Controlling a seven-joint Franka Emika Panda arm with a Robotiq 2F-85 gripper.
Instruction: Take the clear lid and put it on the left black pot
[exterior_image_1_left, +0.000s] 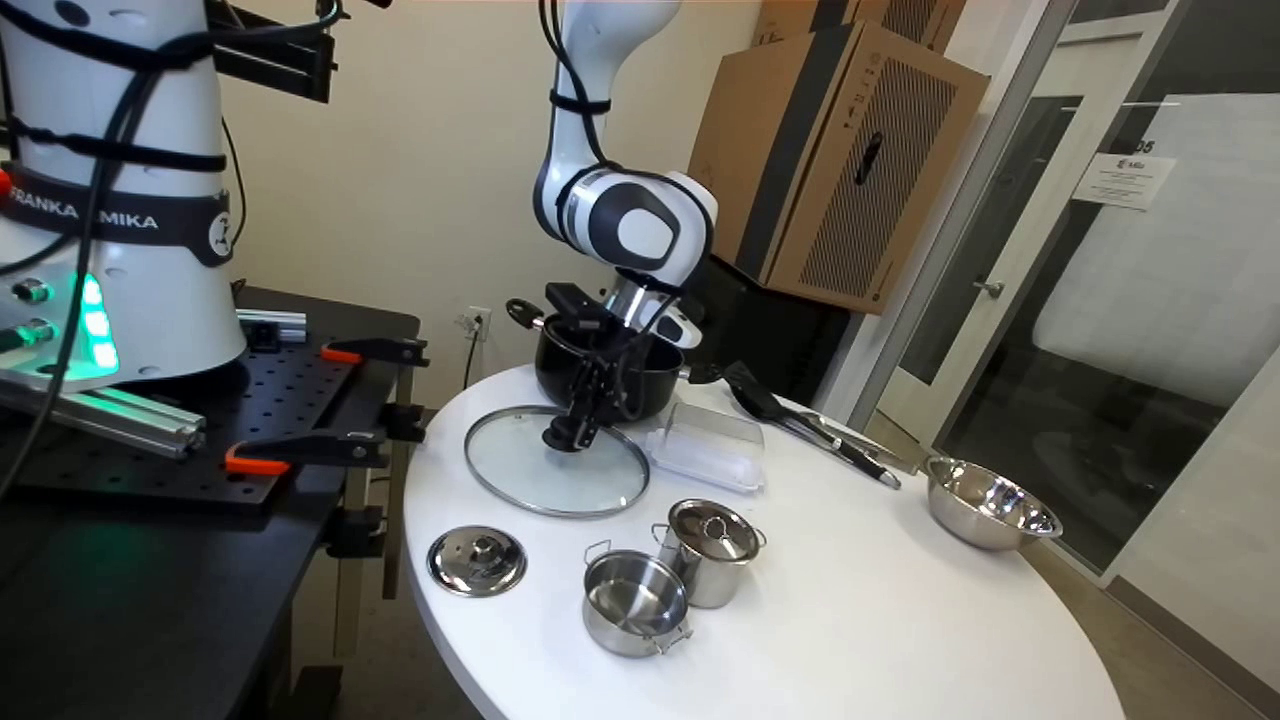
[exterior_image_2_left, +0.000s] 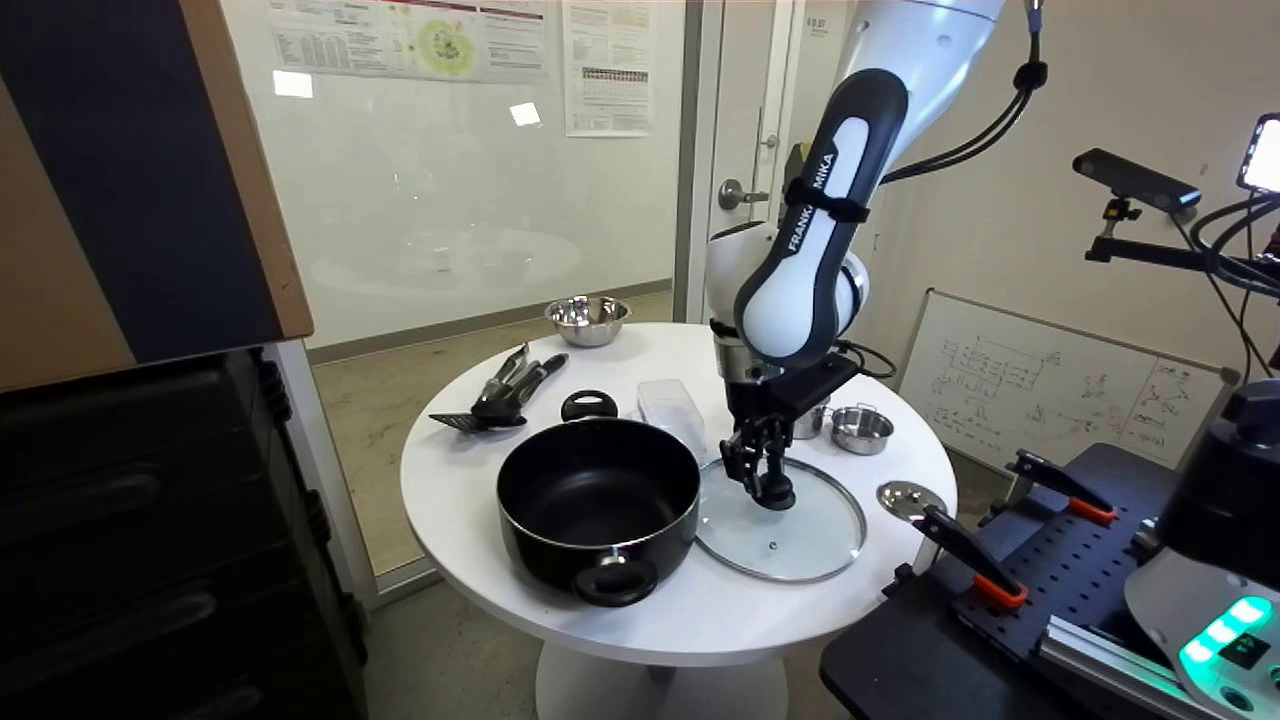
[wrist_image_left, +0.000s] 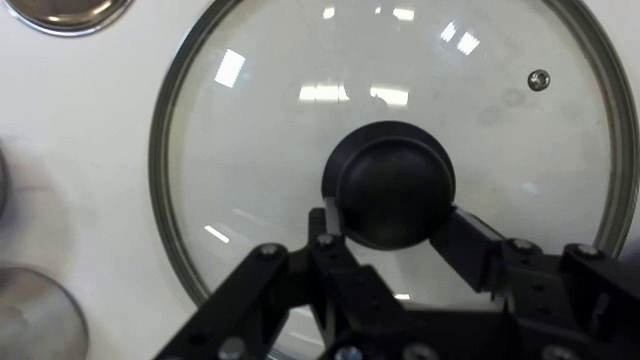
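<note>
While the clear lid (exterior_image_2_left: 800, 530) rests beside the black pot (exterior_image_2_left: 598, 500), the gripper (wrist_image_left: 392, 220) has the knob (wrist_image_left: 392, 175); fingers (wrist_image_left: 467, 250) clamped either side!

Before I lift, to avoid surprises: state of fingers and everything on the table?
Clear lid: off, knob up
Black pot: uncovered
Fingers: astride knob, grip unclear
Tall steel pot: lidded
Short steel pot: uncovered
Small steel lid: lying loose
Steel bowl: upright
Plastic container: closure unclear
Utensils: lying down

Prob. robotics lab w/ robot arm (exterior_image_2_left: 850, 165), whiteboard (exterior_image_2_left: 1060, 375) & posters (exterior_image_2_left: 608, 72)
</note>
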